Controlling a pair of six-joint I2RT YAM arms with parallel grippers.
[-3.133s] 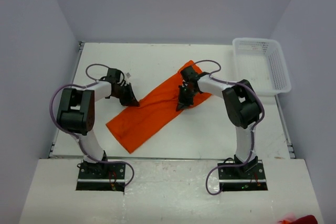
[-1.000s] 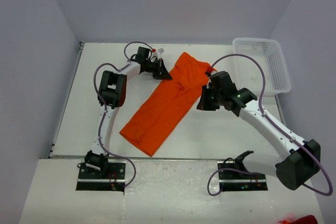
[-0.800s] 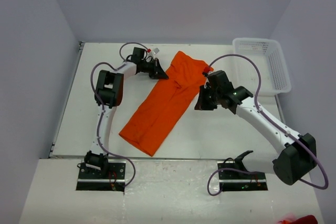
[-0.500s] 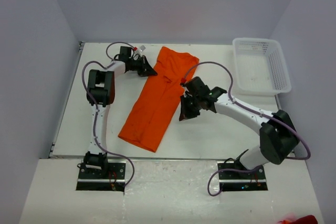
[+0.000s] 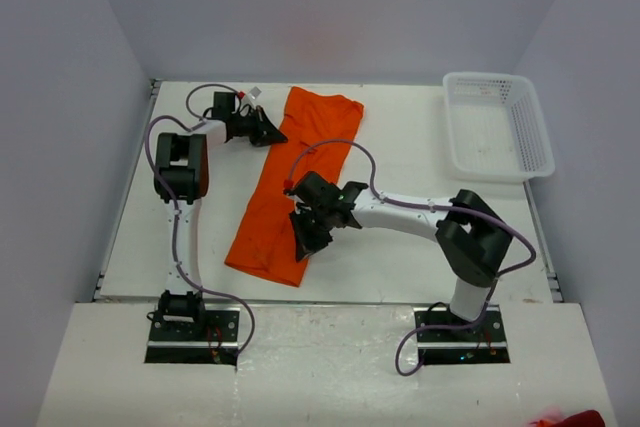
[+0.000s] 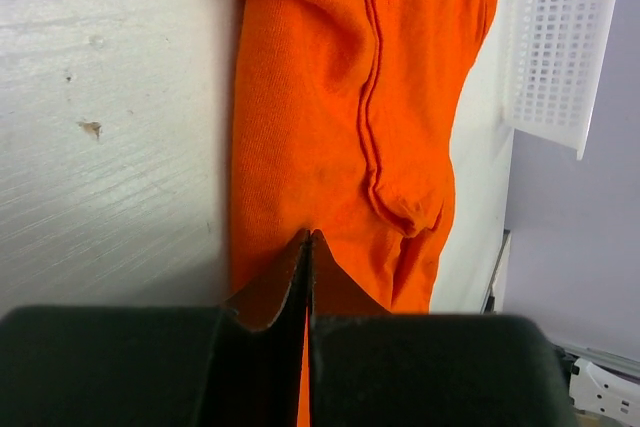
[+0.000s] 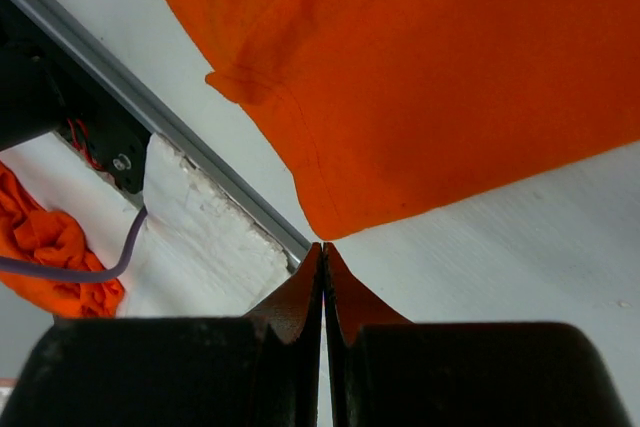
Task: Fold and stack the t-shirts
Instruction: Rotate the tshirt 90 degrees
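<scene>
Because the table [image 5: 420, 157] carries the t-shirt [image 5: 275, 207] as a narrow band from upper centre to lower left, likely for cross-folding, the left gripper [image 6: 308, 237] pinches its top-left edge, while the right gripper [image 7: 322, 247], fingers pressed together, sits at its bottom corner.

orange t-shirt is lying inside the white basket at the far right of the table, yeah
Not inside the basket. The top external view shows the orange t-shirt lying stretched out on the table, left of centre. It is well apart from the white basket at the far right of the table, which has no shirt in it.
</scene>
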